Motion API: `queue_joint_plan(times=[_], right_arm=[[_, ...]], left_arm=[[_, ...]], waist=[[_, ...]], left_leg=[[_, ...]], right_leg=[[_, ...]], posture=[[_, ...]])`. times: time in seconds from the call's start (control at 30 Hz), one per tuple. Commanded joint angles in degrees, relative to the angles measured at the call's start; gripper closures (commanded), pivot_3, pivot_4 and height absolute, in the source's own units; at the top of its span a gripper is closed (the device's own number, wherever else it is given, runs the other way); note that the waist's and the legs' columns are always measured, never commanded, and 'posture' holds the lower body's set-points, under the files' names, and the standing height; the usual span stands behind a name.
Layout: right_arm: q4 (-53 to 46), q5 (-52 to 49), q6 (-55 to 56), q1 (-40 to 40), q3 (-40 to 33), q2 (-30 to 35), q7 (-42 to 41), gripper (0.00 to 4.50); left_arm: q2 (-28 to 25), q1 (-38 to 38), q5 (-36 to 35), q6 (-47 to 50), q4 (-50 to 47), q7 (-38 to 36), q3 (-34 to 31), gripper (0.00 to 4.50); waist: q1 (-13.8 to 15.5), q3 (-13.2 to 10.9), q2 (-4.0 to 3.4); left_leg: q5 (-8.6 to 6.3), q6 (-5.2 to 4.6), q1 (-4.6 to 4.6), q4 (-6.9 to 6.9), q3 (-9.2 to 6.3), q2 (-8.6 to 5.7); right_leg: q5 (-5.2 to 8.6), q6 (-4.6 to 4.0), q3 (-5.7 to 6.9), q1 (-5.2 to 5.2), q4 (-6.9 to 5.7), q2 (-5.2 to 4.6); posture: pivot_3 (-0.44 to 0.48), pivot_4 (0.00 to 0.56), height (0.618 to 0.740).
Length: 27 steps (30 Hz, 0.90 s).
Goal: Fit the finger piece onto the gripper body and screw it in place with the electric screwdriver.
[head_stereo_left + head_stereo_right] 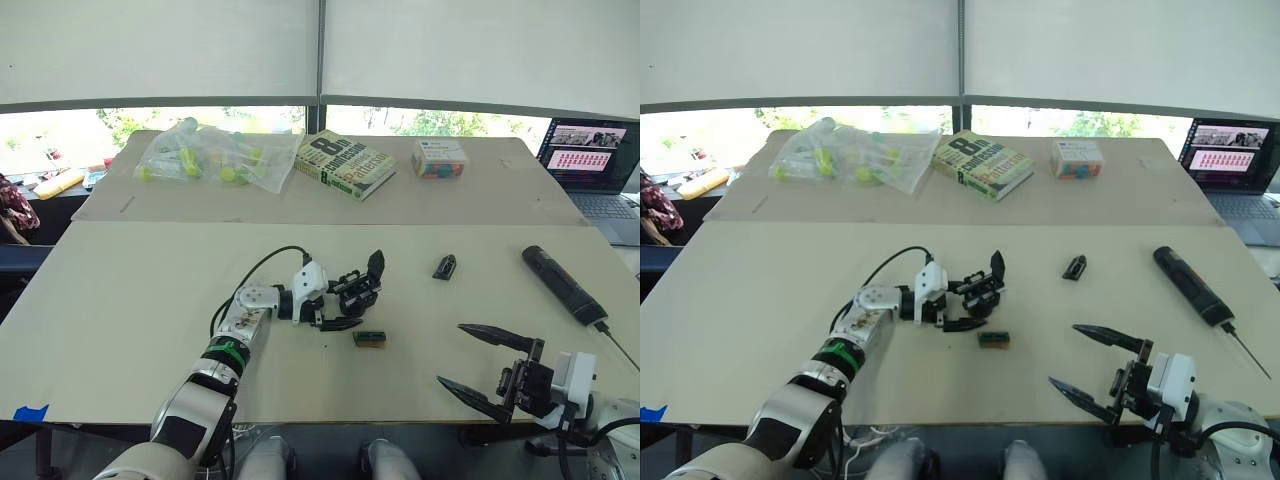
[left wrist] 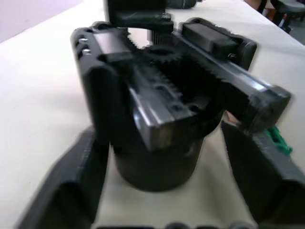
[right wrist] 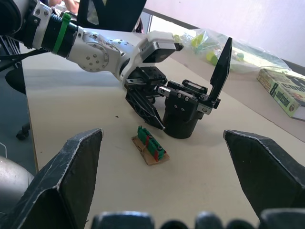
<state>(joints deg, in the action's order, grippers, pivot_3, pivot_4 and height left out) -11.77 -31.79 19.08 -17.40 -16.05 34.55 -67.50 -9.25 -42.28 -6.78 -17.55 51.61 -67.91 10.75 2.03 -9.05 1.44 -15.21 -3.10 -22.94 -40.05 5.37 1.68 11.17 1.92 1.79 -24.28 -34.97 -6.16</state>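
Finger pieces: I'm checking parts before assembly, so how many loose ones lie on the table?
1. The finger piece lies alone on the table, between the gripper body and the electric screwdriver. None seems hidden.

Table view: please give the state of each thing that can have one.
Gripper body: upright, between the left gripper's fingers.
Left gripper: around the body.
Right gripper: open, empty.
Finger piece: loose on table.
Screwdriver: lying flat.
Book: closed.
Laptop: open, screen on.
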Motion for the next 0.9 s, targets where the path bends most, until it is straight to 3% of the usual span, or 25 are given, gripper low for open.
queue_joint_plan(times=[0.03, 0.2, 0.37, 0.57, 0.9], right_arm=[[-2.19, -0.19, 0.04, -0.46, -0.28, 0.27, 0.44, 0.00], [-2.42, -0.13, -0.08, -0.67, -0.15, 0.27, 0.74, 0.00], [-2.50, -0.08, -0.08, -0.82, -0.14, 0.29, 1.08, 0.00], [-2.51, 0.05, -0.09, -0.64, 0.28, 0.28, 1.50, 0.00], [-2.23, -0.30, -0.33, 0.22, 0.65, 0.87, 1.48, 0.00]], left_arm=[[0.66, -0.76, 0.65, -2.37, 0.34, 0.86, -0.60, 2.22], [0.36, 0.80, 0.76, -1.11, -3.55, 5.55, -1.78, 2.22], [2.07, 6.16, -1.88, 8.68, -18.36, 14.96, -4.62, 2.22], [5.74, 11.83, 1.49, 17.86, -31.01, 26.71, -2.12, 2.22], [6.63, 15.71, 6.12, 19.02, -31.55, 32.51, 2.22, 2.22]], waist=[[0.00, 0.00, 0.00], [0.03, 0.00, 0.00], [-0.20, 0.00, 0.00], [-0.05, -0.01, 0.00], [0.09, 0.00, 0.00]], left_leg=[[0.00, 0.00, 0.00, 0.00, -0.01, 0.00], [0.00, 0.00, 0.00, -0.02, -0.03, 0.00], [0.00, 0.00, -0.04, -0.01, -0.06, 0.04], [0.00, 0.00, -0.17, -0.04, -0.16, 0.03], [0.00, 0.00, -0.16, -0.06, -0.20, 0.03]], right_leg=[[0.00, 0.00, 0.01, 0.00, 0.00, 0.00], [0.00, 0.00, 0.02, 0.02, 0.00, 0.00], [0.00, 0.01, 0.03, -0.04, -0.03, 0.00], [-0.01, 0.03, 0.10, -0.07, 0.00, -0.02], [-0.01, 0.02, 0.17, -0.04, 0.00, -0.01]], posture=[[0.000, 0.150, 0.740], [0.000, 0.150, 0.740], [0.000, 0.150, 0.740], [0.000, 0.150, 0.740], [0.000, 0.150, 0.740]])
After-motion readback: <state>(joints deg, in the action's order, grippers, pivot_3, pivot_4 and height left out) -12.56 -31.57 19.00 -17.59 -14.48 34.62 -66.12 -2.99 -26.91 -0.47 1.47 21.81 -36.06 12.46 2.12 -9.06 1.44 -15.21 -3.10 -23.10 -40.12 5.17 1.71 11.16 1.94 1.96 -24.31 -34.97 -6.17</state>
